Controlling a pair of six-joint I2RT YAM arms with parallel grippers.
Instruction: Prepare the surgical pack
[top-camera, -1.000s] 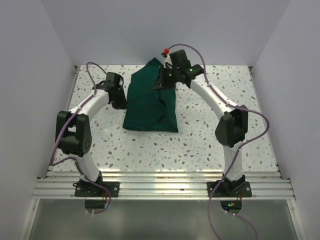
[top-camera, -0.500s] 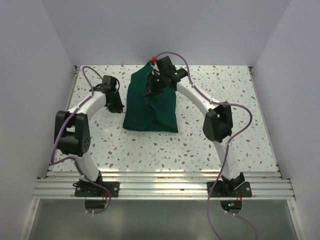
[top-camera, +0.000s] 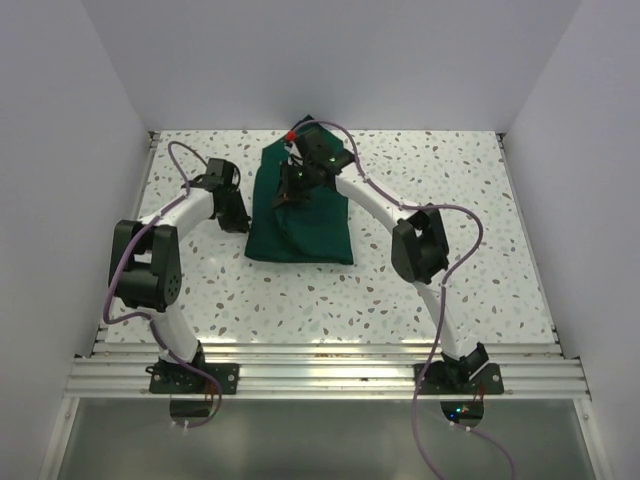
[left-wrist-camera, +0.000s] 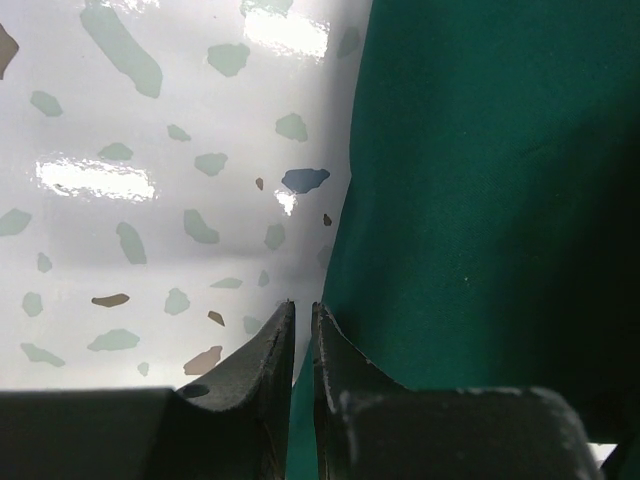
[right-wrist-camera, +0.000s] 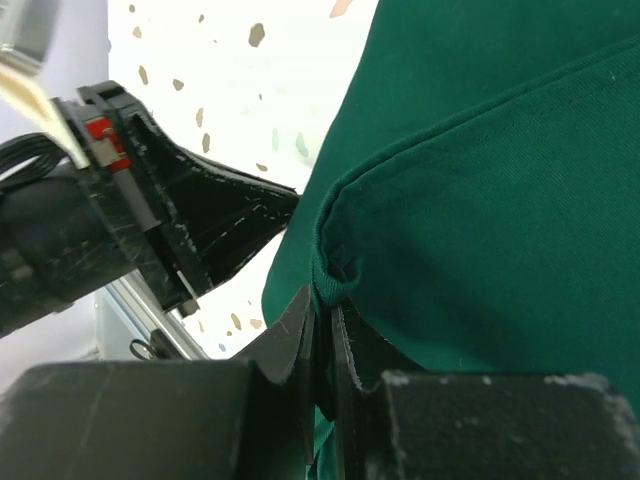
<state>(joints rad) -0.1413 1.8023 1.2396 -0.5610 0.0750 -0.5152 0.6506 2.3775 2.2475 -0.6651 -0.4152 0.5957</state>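
1. Nearest the arm bases the white speckled bench (top-camera: 450, 180) runs bare. Then comes the broad near edge of the dark green cloth bundle (top-camera: 305, 230). The bundle lies mid-bench, toward the far half. Its long axis runs near to far, and it narrows at the far end.
2. The left pincer (left-wrist-camera: 303, 308) sits low at the bundle's left edge, so the cloth lies directly to its right. Its jaws are drawn almost together, with only a thin slit between them. The cloth's border meets the tips, but I cannot tell whether any of it is nipped.
3. Farther back, the right arm reaches across above the bundle. The right pincer (right-wrist-camera: 322, 300) is clamped tight on a hemmed corner of a fold, over the bundle's far-left part.
4. Judged from this, the next move turns on that fold, which has to be carried across the long axis. The right pincer has the cloth. The left is the nearer one to the free left edge and better placed to steady it.
5. The top view gives most of the outline but hides both sets of jaws. The right wrist view shows the hem in the pinch and the left pincer's black body reaching the cloth's edge. The left wrist view shows only flat cloth and bench. Whatever the bundle wraps is hidden in all three views.
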